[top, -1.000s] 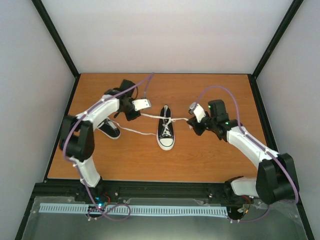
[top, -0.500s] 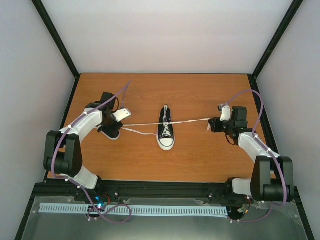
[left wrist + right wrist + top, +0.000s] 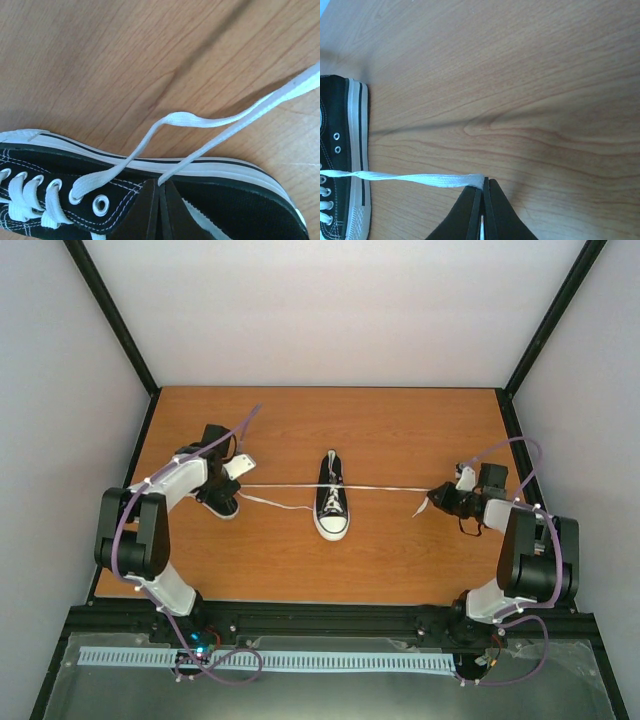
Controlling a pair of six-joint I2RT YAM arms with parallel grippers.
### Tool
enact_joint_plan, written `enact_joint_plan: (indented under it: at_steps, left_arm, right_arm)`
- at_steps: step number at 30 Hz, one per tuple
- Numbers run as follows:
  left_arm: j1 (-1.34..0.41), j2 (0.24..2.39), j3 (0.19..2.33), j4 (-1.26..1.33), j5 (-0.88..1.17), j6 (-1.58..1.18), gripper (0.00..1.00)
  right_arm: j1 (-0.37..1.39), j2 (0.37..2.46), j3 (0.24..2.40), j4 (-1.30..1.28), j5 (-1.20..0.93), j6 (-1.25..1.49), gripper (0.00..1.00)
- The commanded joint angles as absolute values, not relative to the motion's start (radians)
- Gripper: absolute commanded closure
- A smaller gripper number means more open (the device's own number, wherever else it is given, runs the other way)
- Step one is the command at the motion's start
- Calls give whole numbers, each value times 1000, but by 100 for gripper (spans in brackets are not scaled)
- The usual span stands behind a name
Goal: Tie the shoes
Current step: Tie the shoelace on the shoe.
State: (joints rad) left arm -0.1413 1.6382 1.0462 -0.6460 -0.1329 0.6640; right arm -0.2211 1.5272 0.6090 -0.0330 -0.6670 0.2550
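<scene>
Both arms reach wide across the wooden table [image 3: 400,560] as I watch from the overhead camera. The centre sneaker [image 3: 332,502] sits in the middle of the frame, white toe cap toward the bottom edge. Its lace [image 3: 385,488] is drawn out to either side in a nearly straight line.

At left of centre, the left gripper [image 3: 243,483] is clenched on one end of that lace. It hangs directly over the second sneaker [image 3: 225,506], which lies near the table's left edge and is partly hidden beneath it. At right of centre, the right gripper [image 3: 437,496] is clamped on the other end, with a short tail drooping below it.

The left wrist camera shows the dark fingers [image 3: 147,210] pressed together at the bottom of the frame. The lace rises from them to the upper right, above the second sneaker's black canvas and white sole. A loose lace [image 3: 175,119] arcs up from one of that sneaker's eyelets.

In the right wrist view the fingers [image 3: 467,210] pinch the flat lace at bottom centre. It runs left to the centre sneaker at the frame's left edge.
</scene>
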Motion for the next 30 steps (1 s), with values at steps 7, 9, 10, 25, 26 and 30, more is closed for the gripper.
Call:
enact_joint_plan:
  at_steps: [7, 9, 10, 25, 26, 30]
  left_arm:
    - [-121, 1674, 1082, -589, -214, 653, 99]
    - [-121, 1672, 1083, -595, -182, 641, 99]
    - [-121, 1667, 1086, -603, -150, 636, 99]
    - [-122, 1363, 1217, -901, 567, 585, 99]
    - [-121, 1353, 1233, -930, 603, 592, 99]
    - [-121, 1350, 1338, -1058, 721, 613, 99]
  right_arm:
    - [-235, 1516, 580, -1, -612, 265, 97]
    - [-235, 1507, 579, -1, -610, 265, 97]
    - [-234, 1506, 584, -9, -612, 260, 97]
    - [264, 1440, 856, -544, -422, 3, 92]
    - [294, 1445, 864, -574, -436, -8, 86]
    - [336, 1399, 895, -600, -522, -30, 65]
